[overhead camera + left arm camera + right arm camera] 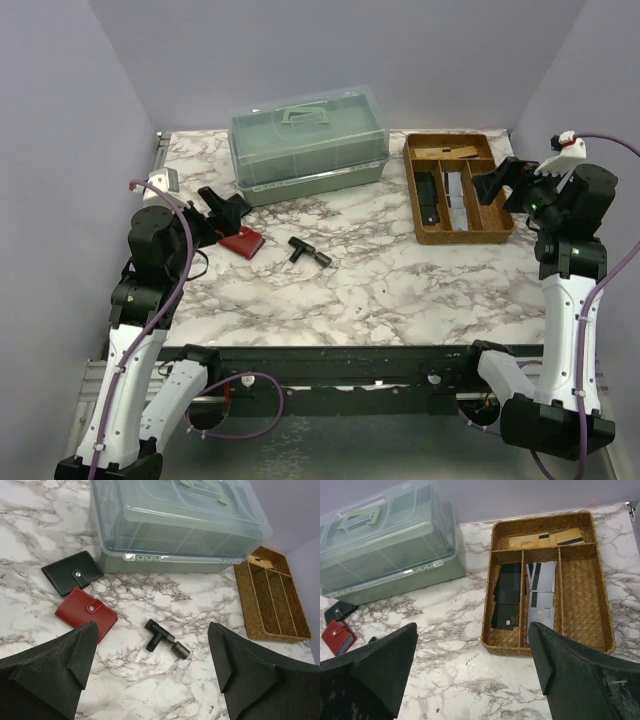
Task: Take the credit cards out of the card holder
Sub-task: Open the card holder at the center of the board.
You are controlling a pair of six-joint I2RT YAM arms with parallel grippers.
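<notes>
**Top external view, left to right.** The left pincer [222, 208] hangs released, jaws spread wide and grasping nothing, at about 9 o'clock of the centre of the bench [400, 290].

The left wrist view shows what lies ahead of it. There is a black card holder [72, 573] and, just beside it at its 5 o'clock, a red card holder [86, 611]. Both flaps are snapped shut, so no card shows in either. A black T-shaped fitting [166, 640] lies apart at 4 o'clock of the red one.

A lidded green storage box [308, 140] stands at 12 o'clock of the bench. A woven tray [580, 595] sits at 2 o'clock.

In the right wrist view, the visible credit cards [541, 577], silvery grey, lie in the tray's middle compartment. Black cards [506, 597] fill the left compartment and gold cards [545, 540] the far cross compartment. The right compartment is bare.

The right pincer [492, 187] hovers over the tray's right side, likewise released and grasping nothing.

**Step in hand (judged):** approach, with neither holder yet opened.

**Next move (judged):**
- One pincer must pin a holder flat while the other lifts the flap at its snap.
- The cards inside must then be pinched by a thin edge.
- The light holder may slide on the smooth marble.
</notes>
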